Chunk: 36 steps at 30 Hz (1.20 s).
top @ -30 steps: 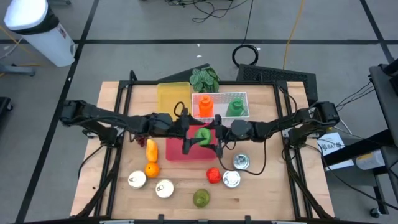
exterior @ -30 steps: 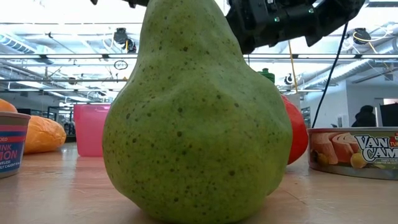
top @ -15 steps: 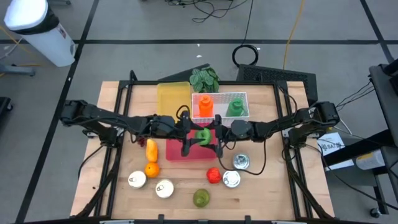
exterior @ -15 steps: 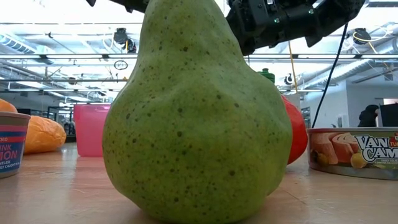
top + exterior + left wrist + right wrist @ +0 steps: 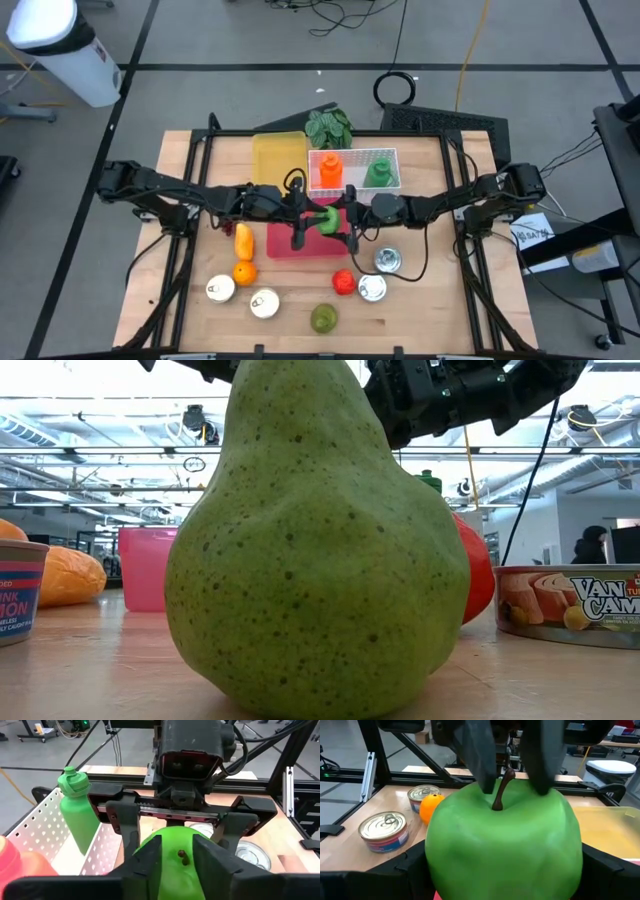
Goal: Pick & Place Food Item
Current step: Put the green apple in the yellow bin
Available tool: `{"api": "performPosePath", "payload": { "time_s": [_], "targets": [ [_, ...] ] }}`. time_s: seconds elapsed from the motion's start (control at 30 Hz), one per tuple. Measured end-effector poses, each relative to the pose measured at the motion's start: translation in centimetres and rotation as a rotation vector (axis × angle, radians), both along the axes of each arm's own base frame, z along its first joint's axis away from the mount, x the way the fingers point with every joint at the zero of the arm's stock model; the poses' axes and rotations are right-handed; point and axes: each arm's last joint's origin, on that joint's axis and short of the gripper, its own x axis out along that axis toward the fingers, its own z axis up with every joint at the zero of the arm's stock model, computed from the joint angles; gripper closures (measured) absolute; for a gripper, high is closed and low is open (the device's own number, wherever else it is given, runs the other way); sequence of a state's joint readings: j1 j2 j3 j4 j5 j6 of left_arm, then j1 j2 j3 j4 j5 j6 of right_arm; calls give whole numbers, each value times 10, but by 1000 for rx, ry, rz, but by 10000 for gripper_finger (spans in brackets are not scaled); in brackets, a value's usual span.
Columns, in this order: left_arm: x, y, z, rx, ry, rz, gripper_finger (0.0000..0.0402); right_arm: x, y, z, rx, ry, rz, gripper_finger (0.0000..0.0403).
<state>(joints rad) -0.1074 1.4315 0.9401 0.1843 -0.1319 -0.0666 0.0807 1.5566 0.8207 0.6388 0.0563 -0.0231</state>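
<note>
Since earlier, left gripper (image 5: pixel 312 222) fingers narrowed onto the green apple (image 5: pixel 327 219); I see right gripper (image 5: pixel 345 226) clamping its sides, above the pink bin (image 5: pixel 283 243).

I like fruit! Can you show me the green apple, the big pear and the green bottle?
green apple (image 5: pixel 502 845): right wrist view, on its front skin below the stem.
pear (image 5: pixel 315 560): low view, on its wide belly.
green bottle (image 5: pixel 79 815): left wrist view, on its body below the cap.
</note>
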Motion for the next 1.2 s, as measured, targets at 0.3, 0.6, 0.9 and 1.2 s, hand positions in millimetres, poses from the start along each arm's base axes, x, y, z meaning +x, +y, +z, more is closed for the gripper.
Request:
{"api": "performPosePath", "payload": {
  "time_s": [0.3,0.6,0.9,1.2],
  "targets": [
    [0,0,-1,-3,6,-1,381,0,-1,0,-8,-5,-48,87],
    [-1,-5,5,11,-42,16,393,0,-1,2,-8,-19,-46,63],
    [-23,-3,38,74,-146,63,393,0,-1,2,-7,-11,-48,29],
    [-65,33,58,158,-54,306,393,-9,-1,9,3,39,-44,23]
  ]
}}
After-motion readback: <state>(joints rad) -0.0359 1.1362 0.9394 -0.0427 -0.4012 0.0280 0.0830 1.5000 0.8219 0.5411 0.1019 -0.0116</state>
